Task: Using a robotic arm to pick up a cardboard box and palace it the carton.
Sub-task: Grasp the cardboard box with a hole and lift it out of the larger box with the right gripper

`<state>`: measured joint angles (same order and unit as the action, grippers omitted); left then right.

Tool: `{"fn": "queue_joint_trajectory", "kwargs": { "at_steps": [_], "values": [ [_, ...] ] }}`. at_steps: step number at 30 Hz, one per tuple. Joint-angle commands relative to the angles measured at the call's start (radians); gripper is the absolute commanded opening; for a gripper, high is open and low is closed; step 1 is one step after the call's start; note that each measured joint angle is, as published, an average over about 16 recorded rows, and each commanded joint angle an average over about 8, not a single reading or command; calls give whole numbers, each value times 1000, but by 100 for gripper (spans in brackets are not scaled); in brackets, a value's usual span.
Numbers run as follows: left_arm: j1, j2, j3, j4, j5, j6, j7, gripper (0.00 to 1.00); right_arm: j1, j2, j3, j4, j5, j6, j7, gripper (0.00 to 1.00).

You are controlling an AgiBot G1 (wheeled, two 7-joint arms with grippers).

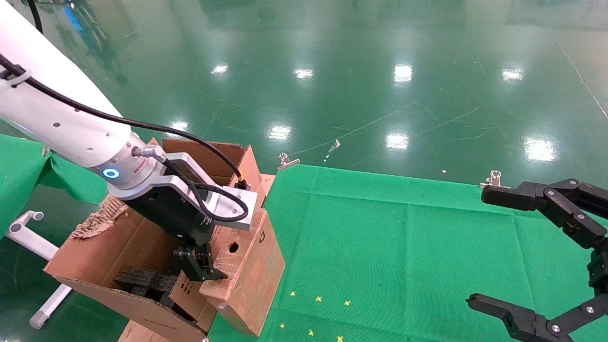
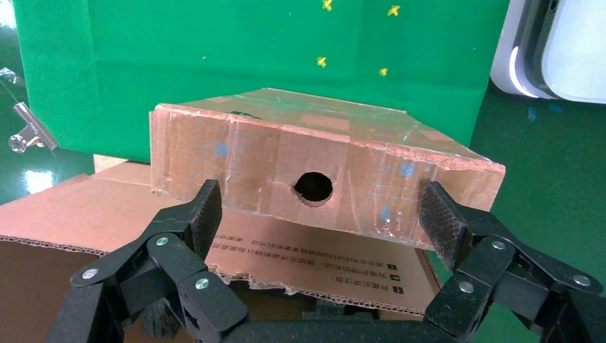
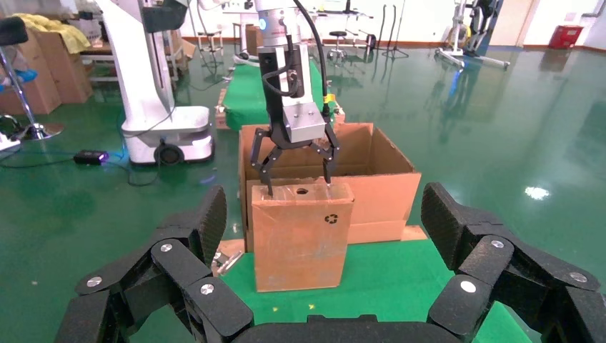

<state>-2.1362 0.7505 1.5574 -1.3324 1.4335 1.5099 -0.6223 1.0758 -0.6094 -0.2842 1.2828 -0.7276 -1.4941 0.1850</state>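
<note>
The small brown cardboard box [image 1: 249, 270] stands upright at the green table's left edge, against the large carton [image 1: 95, 256]. Its top face has a round hole [image 2: 313, 186], and its side has a recycling mark [image 3: 331, 219]. The white left arm's gripper [image 1: 197, 268] is open just over the box top, one finger toward each end of that face; I cannot tell if the tips touch it. The left wrist view shows both pads [image 2: 209, 207] apart, with the printed carton flap [image 2: 321, 250] below. Black foam [image 1: 142, 280] lies inside the carton. My right gripper [image 1: 477, 247] is open and empty at the table's right.
The green cloth table [image 1: 403, 237] has yellow marks [image 1: 318, 299] near its front and metal clips [image 1: 287, 161] [image 1: 494, 178] on its far edge. The carton's torn flap [image 1: 97, 221] sticks up at the left. A white tube frame [image 1: 28, 232] is beside the carton.
</note>
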Motion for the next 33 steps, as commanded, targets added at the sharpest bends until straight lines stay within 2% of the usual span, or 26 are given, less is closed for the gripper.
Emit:
{"fn": "queue_joint_trajectory", "kwargs": {
  "at_steps": [1, 6, 14, 17, 21, 30, 31, 33],
  "values": [
    [0, 2, 2, -1, -1, -1, 3, 100, 0, 0, 0, 0, 0, 0, 0, 100],
    [-5, -28, -5, 15, -21, -21, -86, 100, 0, 0, 0, 0, 0, 0, 0, 100],
    [19, -79, -9, 82, -96, -47, -374, 100, 0, 0, -1, 0, 1, 0, -1, 100],
    [45, -89, -8, 114, -139, -56, -445, 100, 0, 1, -1, 0, 1, 1, -1, 100],
    [71, -90, -5, 138, -166, -66, -486, 100, 0, 1, -2, 0, 1, 1, -1, 100],
    [102, -78, 13, 135, -153, -80, -509, 100, 0, 1, -2, 0, 1, 1, -1, 100],
    [103, -78, 15, 130, -148, -82, -511, 97, 0, 1, -2, 0, 2, 1, -1, 93],
    [106, -78, 19, 118, -139, -87, -514, 82, 1, 1, -2, 0, 2, 1, -1, 69]
  ]
}}
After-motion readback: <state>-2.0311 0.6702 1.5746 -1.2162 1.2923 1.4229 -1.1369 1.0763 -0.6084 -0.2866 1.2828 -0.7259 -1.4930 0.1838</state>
